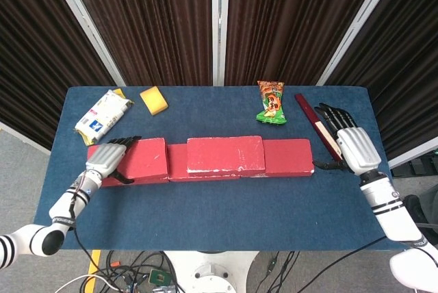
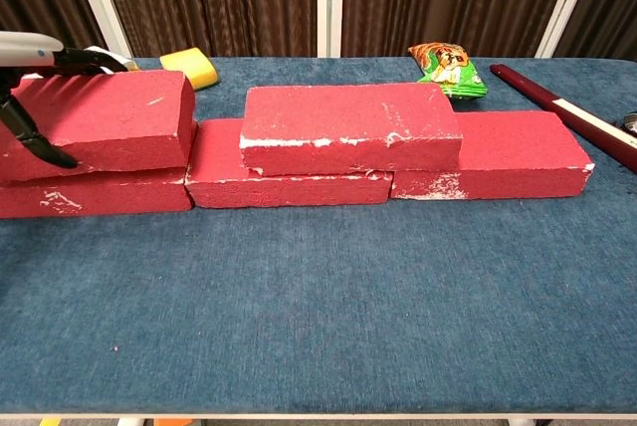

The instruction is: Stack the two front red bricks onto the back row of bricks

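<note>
Left hand (image 1: 106,159) grips the left stacked brick (image 2: 100,122) at its outer end, fingers over the top edge, thumb on the front face. That brick sits on the back row (image 2: 289,182); the hand's far side is cut off in chest view. Second stacked brick (image 1: 226,154) is well to its right, mid-row. Right hand (image 1: 352,146) holds nothing, fingers spread, by the row's right end, above the dark red stick (image 1: 316,127). Bare table (image 1: 274,204) in front of both hands.

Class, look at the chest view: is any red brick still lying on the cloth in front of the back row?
No: the left brick sits on the back row, gripped by the left hand.
</note>
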Controlling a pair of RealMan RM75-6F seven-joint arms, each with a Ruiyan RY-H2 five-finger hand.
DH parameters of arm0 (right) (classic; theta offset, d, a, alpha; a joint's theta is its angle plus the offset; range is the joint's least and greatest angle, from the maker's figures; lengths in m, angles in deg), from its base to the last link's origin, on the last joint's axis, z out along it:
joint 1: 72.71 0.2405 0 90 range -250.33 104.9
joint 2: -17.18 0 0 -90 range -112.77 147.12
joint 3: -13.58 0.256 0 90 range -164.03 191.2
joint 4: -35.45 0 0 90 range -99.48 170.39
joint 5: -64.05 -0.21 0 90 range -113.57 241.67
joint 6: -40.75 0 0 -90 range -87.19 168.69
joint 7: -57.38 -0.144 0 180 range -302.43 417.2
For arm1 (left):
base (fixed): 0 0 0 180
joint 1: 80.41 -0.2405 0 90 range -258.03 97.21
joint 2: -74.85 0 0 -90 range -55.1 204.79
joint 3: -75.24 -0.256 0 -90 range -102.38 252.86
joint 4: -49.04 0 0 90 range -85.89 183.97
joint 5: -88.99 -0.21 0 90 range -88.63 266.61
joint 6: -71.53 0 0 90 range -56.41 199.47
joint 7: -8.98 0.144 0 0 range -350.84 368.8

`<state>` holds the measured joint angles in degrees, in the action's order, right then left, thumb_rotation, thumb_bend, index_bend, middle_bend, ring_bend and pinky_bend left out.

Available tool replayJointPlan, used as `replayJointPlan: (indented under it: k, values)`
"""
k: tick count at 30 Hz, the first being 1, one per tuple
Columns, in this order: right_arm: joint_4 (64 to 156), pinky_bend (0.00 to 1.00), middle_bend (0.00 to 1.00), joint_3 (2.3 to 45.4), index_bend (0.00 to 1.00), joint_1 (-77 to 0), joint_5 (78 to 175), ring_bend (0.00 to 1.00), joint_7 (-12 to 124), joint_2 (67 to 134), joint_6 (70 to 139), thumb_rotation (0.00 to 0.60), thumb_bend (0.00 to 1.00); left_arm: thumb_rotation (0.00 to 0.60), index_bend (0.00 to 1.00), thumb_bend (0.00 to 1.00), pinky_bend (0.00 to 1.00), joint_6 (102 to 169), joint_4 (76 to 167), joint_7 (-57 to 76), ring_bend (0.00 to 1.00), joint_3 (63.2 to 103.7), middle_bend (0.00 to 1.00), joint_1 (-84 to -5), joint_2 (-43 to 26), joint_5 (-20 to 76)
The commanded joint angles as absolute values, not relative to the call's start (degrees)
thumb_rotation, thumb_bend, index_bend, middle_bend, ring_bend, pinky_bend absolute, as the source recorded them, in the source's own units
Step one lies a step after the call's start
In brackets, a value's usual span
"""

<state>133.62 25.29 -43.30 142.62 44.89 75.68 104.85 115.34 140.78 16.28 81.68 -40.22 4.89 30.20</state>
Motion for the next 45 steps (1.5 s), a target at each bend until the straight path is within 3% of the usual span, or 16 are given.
replayJointPlan:
  k: [1,20,45]
  values:
    - [133.4,0.00,0.00,25.2,0.00,-43.4,142.5,0.00,45.0,75.9,104.8,0.600,0.00,0.600,0.01,0.07,0.20,113.0,138.6,13.5,0.14,82.1,0.16,-38.9,4.8,26.7]
    - [132.4,0.00,0.00,25.1,0.00,-43.4,141.8,0.00,45.3,76.7,103.9,0.600,0.00,0.600,0.01,0.07,0.20,108.2,133.4,5.0,0.14,82.7,0.16,-36.4,2.5,21.7]
    - [130.5,0.00,0.00,24.9,0.00,-43.6,142.2,0.00,43.2,77.2,103.4,0.600,0.00,0.600,0.01,0.07,0.20,104.8,130.8,5.3,0.14,82.7,0.16,-32.8,-0.2,25.8]
